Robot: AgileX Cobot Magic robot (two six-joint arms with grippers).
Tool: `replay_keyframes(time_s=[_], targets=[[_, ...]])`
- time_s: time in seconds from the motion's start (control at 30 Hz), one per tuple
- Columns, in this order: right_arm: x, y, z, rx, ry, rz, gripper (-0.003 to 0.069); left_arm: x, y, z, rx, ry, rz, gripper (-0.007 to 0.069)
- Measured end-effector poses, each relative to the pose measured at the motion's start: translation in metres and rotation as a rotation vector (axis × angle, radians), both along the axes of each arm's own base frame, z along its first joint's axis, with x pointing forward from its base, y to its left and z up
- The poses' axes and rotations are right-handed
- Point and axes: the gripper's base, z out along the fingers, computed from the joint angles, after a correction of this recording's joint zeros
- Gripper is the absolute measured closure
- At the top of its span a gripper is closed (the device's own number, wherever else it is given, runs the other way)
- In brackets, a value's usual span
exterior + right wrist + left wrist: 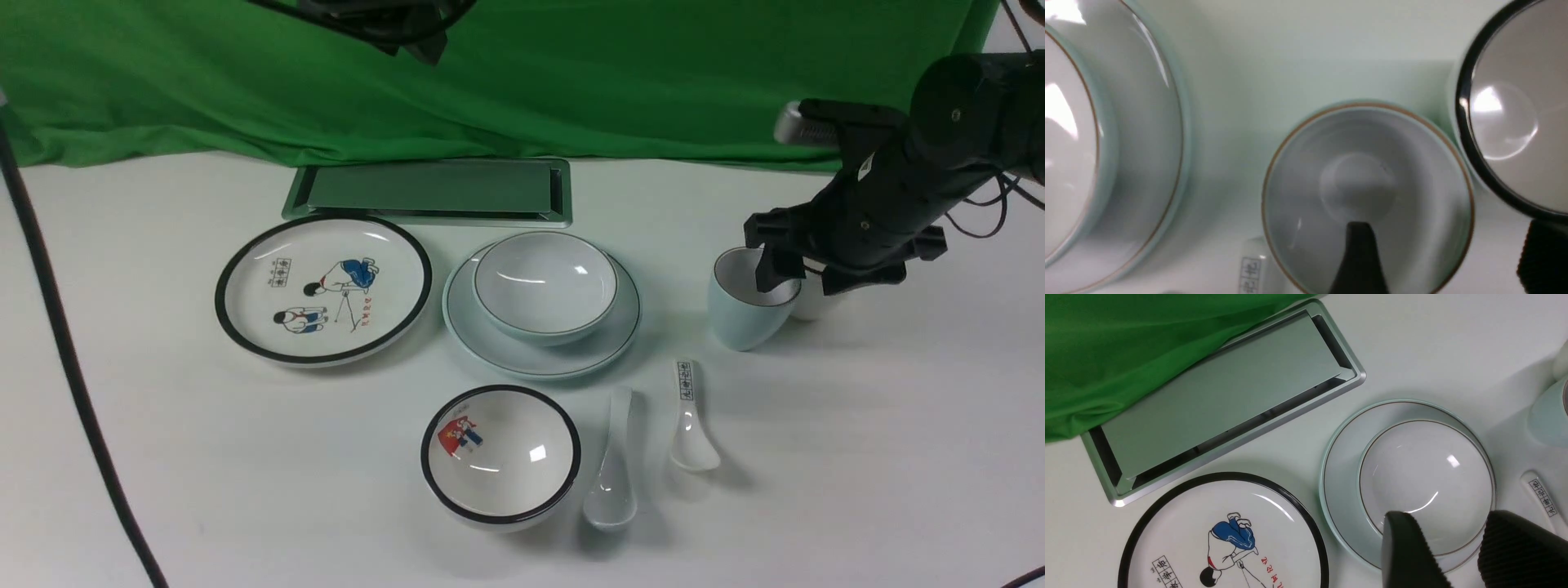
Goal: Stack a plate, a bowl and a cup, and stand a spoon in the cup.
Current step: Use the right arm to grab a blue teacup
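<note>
The cup (743, 318) stands upright on the table (857, 449), right of the stack and apart from it. Nothing is inside it except one finger of the right gripper (804, 282). The other finger hangs outside the cup's right wall, between it and the black-rimmed white cup (1511, 122) just beside. The jaws are spread wide across that wall. No clamping contact shows in the wrist view.

The bowl (545, 282) sits upright and roughly centred on the plate (506, 347), mid-table, and is empty. The spoon (611, 482) lies flat in front of the plate with its scoop toward the robot. It touches nothing.

The left gripper (1447, 522) shows in its own wrist view and at the top of the front view. Its ribbed fingers (1408, 555) stand apart above the bowl's rim with nothing between them.

Other items noted:
- The lettered spoon (690, 425) lies just right of the plain one and parallel to it.
- The figured bowl (500, 453) is to the plain spoon's left.
- The cartoon plate (322, 286) is left of the stack.
- A metal hatch (429, 189) lies behind, at the edge of the green cloth (571, 73).
</note>
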Motion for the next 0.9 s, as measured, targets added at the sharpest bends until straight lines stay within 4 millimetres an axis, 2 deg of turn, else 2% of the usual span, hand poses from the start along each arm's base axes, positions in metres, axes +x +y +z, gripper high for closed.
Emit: replay_keyframes(time_s=[0.13,0.53,0.6,0.7,0.83,0.9], targets=[[0.002,0.001,-0.002,0.011,-0.005,-0.008,0.0143,0.0,0.0,0.0,0.002,-0.001,-0.003,0.0398],[0.006,0.003,-0.024,0.018,0.064,-0.034,0.0144,0.0,0.0,-0.001,0.006,-0.003,-0.008,0.0389],[0.007,0.003,-0.03,0.016,0.073,-0.036,0.0177,0.002,0.0,-0.002,0.009,0.001,-0.009,0.0388],[0.008,0.003,-0.033,0.015,0.079,-0.036,0.0265,0.003,-0.001,-0.005,0.01,0.007,-0.009,0.0389],[0.007,0.003,-0.032,0.004,0.08,-0.011,0.0561,0.005,0.0,-0.008,0.026,0.008,-0.012,0.0389],[0.005,0.003,-0.03,-0.011,0.087,0.024,0.0574,0.005,0.001,-0.007,0.045,0.002,-0.005,0.0389]])
